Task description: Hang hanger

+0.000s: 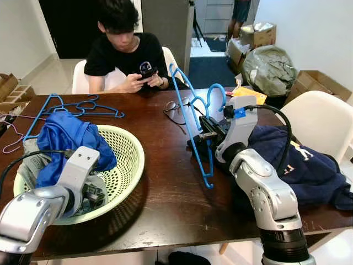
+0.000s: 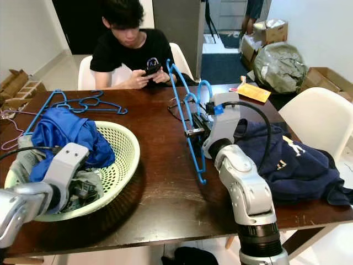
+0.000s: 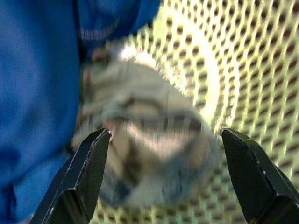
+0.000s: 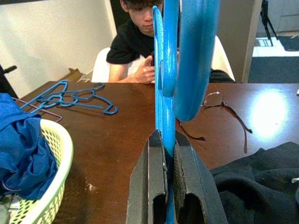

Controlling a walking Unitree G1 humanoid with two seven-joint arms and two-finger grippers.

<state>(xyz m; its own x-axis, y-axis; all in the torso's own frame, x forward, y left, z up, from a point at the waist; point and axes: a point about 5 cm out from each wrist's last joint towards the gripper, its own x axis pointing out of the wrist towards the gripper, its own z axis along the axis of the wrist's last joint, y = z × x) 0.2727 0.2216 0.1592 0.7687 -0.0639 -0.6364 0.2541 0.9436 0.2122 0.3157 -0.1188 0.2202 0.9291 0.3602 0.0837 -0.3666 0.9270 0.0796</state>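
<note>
Right claw [image 4: 164, 154]: clamped on the blue hanger [image 1: 190, 118], held upright above the surface [image 1: 160, 165] centre. Left claw [image 3: 163, 177]: wide open inside the green basket [image 1: 129, 160], at 9 o'clock, over bundled clothes [image 3: 140, 140]. Step in hand: hanger grasped, not hung. Next move likely requires carrying it to a rail; none is visible.

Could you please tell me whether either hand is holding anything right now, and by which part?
The right hand is shut on the blue hanger, clamped on one sloping arm. The left hand is open over clothes in the green basket, holding nothing.
</note>
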